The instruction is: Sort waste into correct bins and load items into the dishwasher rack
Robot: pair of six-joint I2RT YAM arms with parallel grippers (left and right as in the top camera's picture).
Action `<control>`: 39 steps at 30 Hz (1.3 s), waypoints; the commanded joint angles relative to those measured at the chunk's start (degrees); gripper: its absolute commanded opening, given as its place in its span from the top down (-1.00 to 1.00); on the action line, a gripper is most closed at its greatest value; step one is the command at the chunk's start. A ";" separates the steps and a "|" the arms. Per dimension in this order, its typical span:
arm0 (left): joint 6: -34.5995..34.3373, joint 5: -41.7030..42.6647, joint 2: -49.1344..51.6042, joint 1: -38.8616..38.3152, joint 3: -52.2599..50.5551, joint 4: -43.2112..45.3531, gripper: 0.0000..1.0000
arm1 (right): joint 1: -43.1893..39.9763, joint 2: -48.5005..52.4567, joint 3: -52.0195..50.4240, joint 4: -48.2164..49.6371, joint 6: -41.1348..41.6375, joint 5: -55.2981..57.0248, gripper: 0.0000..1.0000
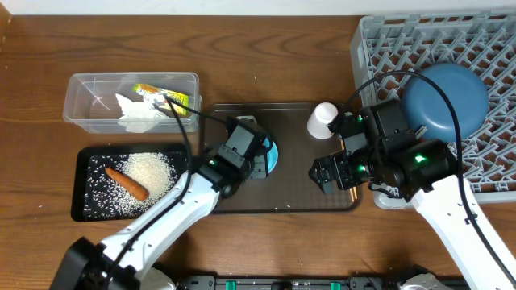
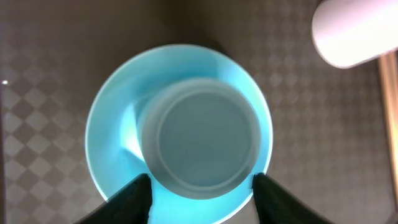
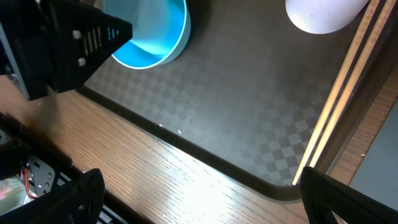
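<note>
1. Two nested vessels: the small pale-blue cup [image 2: 202, 140] stands upside down inside the small light-blue bowl [image 2: 109, 137], which sits on the brown serving tray [image 1: 298, 189], left of centre.
2. Left gripper [image 2: 200, 185] hangs directly over them. Its jaws are partly spread, one finger on each side of the cup. Whether they press on the cup cannot be told.
3. White cup [image 1: 324, 119] lies on the same tray toward its far right corner, apart from the bowl.
4. Chopsticks [image 3: 339, 99] lie together along the tray's right edge.
5. Right gripper [image 3: 202, 186] hovers over the tray's near right part, jaws spread wide, nothing between them.
6. Big dark-blue bowl [image 1: 445, 101] rests upside down in the grey dishwasher rack [image 1: 379, 40], right of the tray.
7. Clear tub [image 1: 81, 105], far left, holds the white tissue [image 1: 137, 111] and green-yellow wrapper [image 1: 165, 97].
8. Black tray [image 1: 81, 193], just in front of the tub, holds the rice [image 1: 149, 171] and carrot piece [image 1: 127, 183].
</note>
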 commanded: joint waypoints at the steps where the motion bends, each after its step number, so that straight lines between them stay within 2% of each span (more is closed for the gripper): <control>1: 0.35 -1.88 -3.06 -0.02 1.20 0.20 -0.42 | 1.18 0.28 0.52 0.07 0.00 -0.20 -0.99; 5: 0.35 -3.82 -4.46 -0.02 1.20 0.50 -0.75 | 1.18 0.28 0.52 0.07 0.00 -0.20 -0.99; 6: 0.35 -3.80 -4.44 -0.02 1.18 0.59 -0.77 | 1.18 0.28 0.52 0.07 0.00 -0.20 -0.98; 20: 0.31 -3.96 6.16 -0.02 1.14 4.31 -0.84 | 1.18 0.28 0.52 0.09 0.00 -0.20 -0.98; 25: 0.35 -4.37 4.07 -0.02 1.16 4.92 -0.58 | 1.18 0.28 0.52 0.09 0.00 -0.20 -0.99; 29: 0.35 -4.39 0.33 -0.02 1.16 5.14 -0.16 | 1.20 0.28 0.52 0.09 0.00 -0.20 -0.99; 39: 0.52 -4.39 -3.21 -0.02 1.18 6.01 -0.12 | 1.18 0.28 0.52 0.07 0.00 -0.17 -0.99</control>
